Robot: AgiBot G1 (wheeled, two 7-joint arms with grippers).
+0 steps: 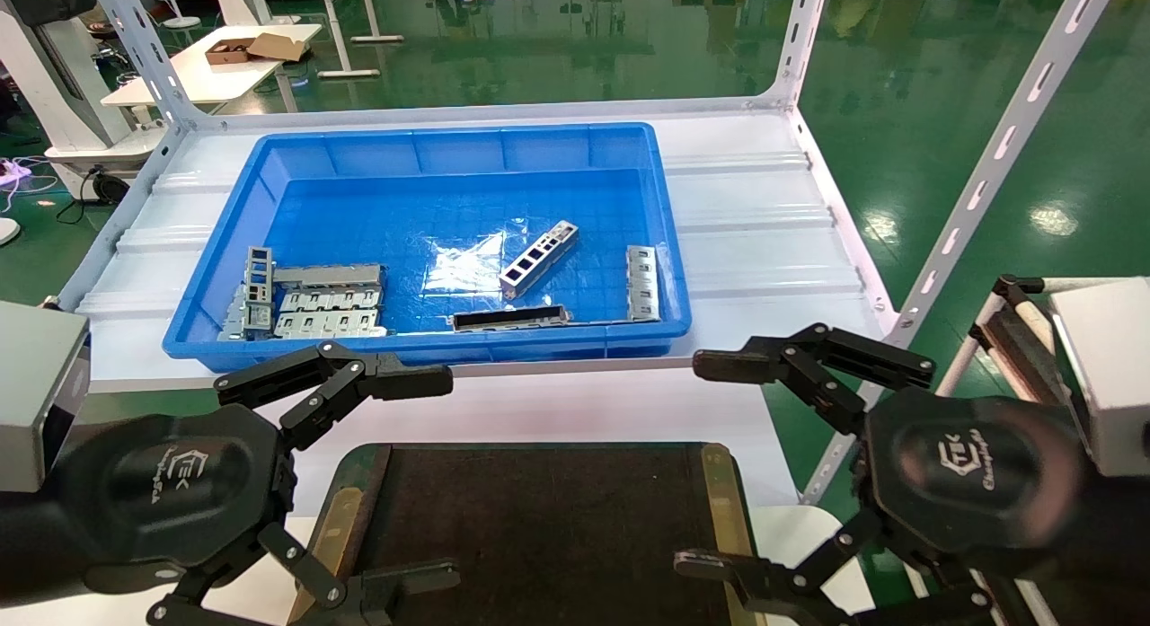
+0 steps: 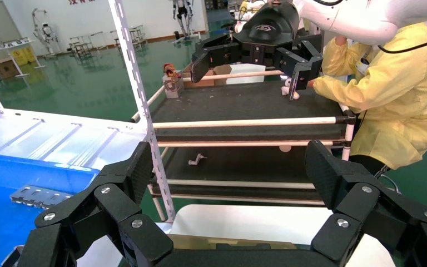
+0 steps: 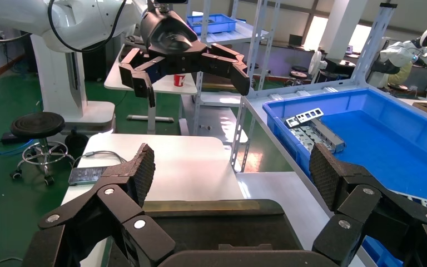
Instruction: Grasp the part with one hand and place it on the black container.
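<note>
Part, the small silver ladder piece, lies tilted in the middle of the blue bin. Both arms hang low over the black container. Left end effector and right end effector are wide open, holding nothing.

One blue bin, one black tray, about six metal parts, two end effectors

We see a white ribbed metal shelf deck framed by perforated grey uprights, carrying a deep blue plastic bin. Nearer us, a lower white tabletop bears a flat black tray with brass-coloured side rims.
</note>
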